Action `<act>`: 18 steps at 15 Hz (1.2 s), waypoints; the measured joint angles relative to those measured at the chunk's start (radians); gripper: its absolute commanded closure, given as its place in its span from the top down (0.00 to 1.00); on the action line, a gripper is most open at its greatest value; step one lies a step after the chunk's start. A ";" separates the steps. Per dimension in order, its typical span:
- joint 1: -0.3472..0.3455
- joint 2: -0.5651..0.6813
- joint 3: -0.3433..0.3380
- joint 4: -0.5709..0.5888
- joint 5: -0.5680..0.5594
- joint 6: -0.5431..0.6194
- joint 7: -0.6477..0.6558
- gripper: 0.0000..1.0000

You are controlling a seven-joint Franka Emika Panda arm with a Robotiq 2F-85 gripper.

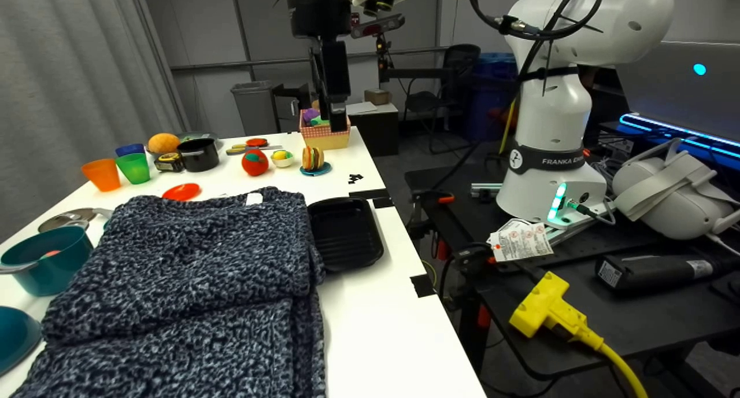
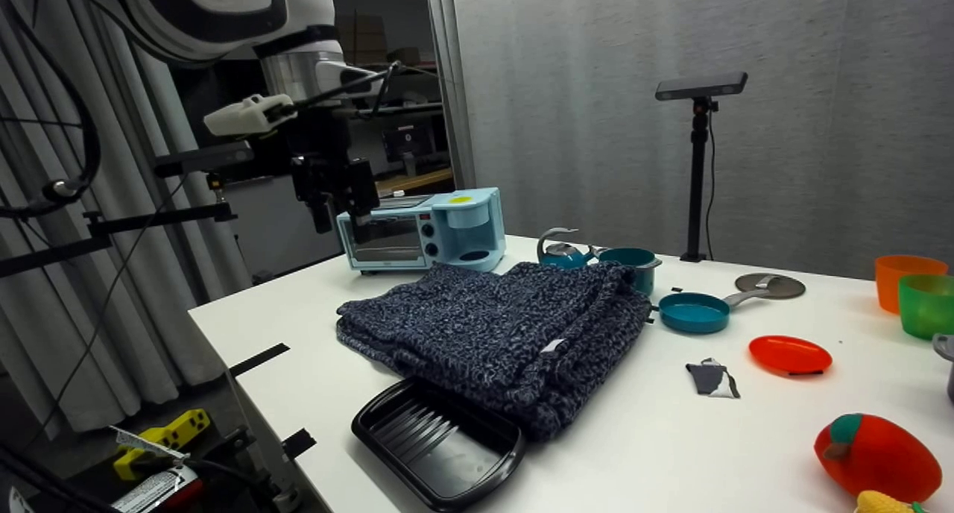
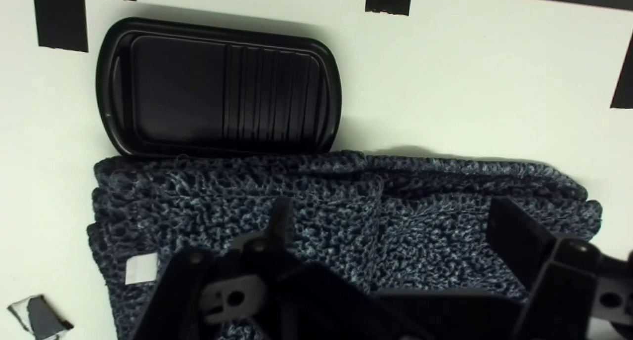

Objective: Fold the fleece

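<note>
The gripper (image 3: 390, 226), spread and empty, hangs clear of the layered fleece (image 3: 326, 221), lower centre in the wrist view; any further fold likely needs all layers pinched, avoiding the tray (image 3: 188, 88).

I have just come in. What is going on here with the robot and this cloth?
A robot arm has the job of folding the dark speckled fleece, which lies in folded layers on the white table beside a black tray. The gripper hangs open and empty, clear of the fleece. Whether the folding is finished, I cannot tell.
</note>
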 measured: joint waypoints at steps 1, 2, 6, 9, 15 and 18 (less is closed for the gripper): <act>-0.005 -0.006 -0.011 -0.002 -0.001 0.000 -0.004 1.00; -0.011 -0.013 -0.019 -0.003 -0.001 0.000 -0.010 1.00; -0.013 -0.017 -0.019 -0.004 -0.001 0.000 -0.010 1.00; -0.013 -0.015 -0.018 -0.004 -0.001 0.000 -0.010 1.00; 0.027 0.036 0.046 -0.003 0.000 0.005 -0.011 1.00; 0.074 0.074 0.087 0.003 0.005 0.007 -0.010 1.00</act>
